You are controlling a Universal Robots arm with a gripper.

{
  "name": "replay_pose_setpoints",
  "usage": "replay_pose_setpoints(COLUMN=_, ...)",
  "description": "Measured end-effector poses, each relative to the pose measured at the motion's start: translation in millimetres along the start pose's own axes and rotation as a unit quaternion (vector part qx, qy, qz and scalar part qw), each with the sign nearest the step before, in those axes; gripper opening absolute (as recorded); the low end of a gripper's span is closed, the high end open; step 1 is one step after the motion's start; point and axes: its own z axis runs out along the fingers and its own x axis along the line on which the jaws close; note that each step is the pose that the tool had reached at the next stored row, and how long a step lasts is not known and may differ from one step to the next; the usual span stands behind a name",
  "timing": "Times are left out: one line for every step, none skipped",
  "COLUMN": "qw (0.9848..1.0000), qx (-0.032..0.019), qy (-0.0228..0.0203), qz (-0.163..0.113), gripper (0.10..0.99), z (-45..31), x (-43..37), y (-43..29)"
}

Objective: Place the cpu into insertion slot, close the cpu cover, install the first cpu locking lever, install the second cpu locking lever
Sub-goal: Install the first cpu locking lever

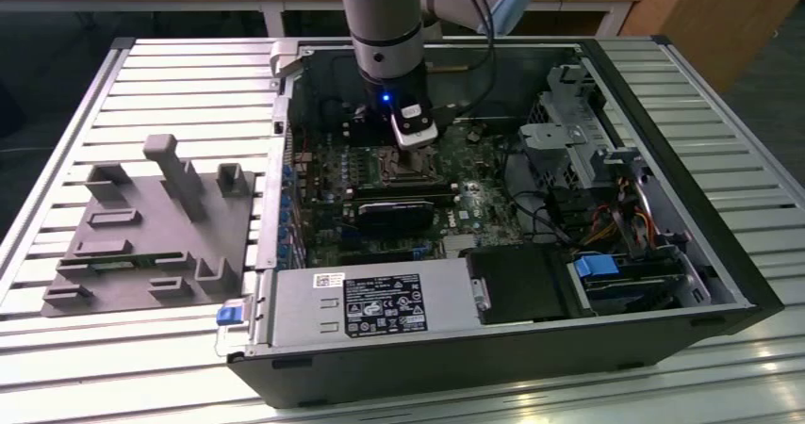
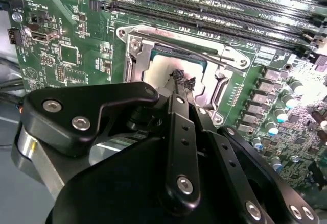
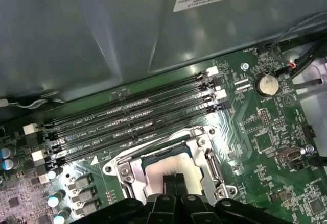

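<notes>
The cpu (image 2: 157, 73), a flat silvery-beige square, lies in the insertion slot (image 1: 392, 167) on the green board. The cpu cover (image 2: 136, 59), a thin silvery frame, lies flat around it, and the chip's top (image 3: 176, 169) shows through the cut-out. A thin wire lever (image 2: 209, 56) runs along the cover's edge nearest the memory slots. My gripper (image 2: 184, 79) hangs straight over the chip, its black fingertips (image 3: 169, 180) pressed together at or just above the metal top. Nothing shows between them. In the exterior view the gripper (image 1: 410, 153) reaches down inside the open computer case.
Long black memory slots (image 3: 127, 122) lie just beyond the socket. A black card (image 1: 396, 207) sits on the socket's near side and the power supply (image 1: 365, 301) at the case front. The drive cage and cables (image 1: 591, 160) fill the exterior view's right. A grey fixture (image 1: 151, 226) stands outside, left.
</notes>
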Motion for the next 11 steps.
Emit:
replay_pose_setpoints(qw=1.0000, qx=0.0000, qy=0.0000, qz=0.000, gripper=0.102, z=0.1, x=-0.7, y=0.2)
replay_pose_setpoints(qw=1.0000, qx=0.0000, qy=0.0000, qz=0.000, gripper=0.102, z=0.3, x=-1.7, y=0.6)
replay_pose_setpoints(qw=1.0000, qx=0.0000, qy=0.0001, qz=0.000, gripper=0.102, z=0.5, x=-2.8, y=1.0)
replay_pose_setpoints(qw=1.0000, qx=-0.0001, qy=0.0001, qz=0.000, gripper=0.102, z=0.6, x=-3.6, y=1.2)
replay_pose_setpoints(qw=1.0000, qx=-0.0001, qy=0.0001, qz=-0.001, gripper=0.102, z=0.7, x=-3.9, y=1.3)
replay_pose_setpoints(qw=1.0000, qx=-0.0001, qy=0.0001, qz=-0.001, gripper=0.102, z=0.5, x=-3.9, y=1.3)
replay_pose_setpoints(qw=1.0000, qx=0.0001, qy=0.0001, qz=-0.001, gripper=0.102, z=-0.1, x=-4.0, y=1.4)
replay_pose_setpoints(qw=1.0000, qx=0.0000, qy=0.0001, qz=-0.001, gripper=0.102, z=-1.3, x=-4.2, y=1.6)
replay_pose_setpoints(qw=1.0000, qx=-0.0001, qy=0.0001, qz=-0.001, gripper=0.102, z=-2.9, x=-4.5, y=1.8)
replay_pose_setpoints(qw=1.0000, qx=-0.0001, qy=0.0001, qz=-0.001, gripper=0.102, z=-5.1, x=-4.8, y=2.0)
replay_pose_setpoints(qw=1.0000, qx=0.0000, qy=0.0001, qz=-0.001, gripper=0.102, z=-7.4, x=-5.1, y=2.3)
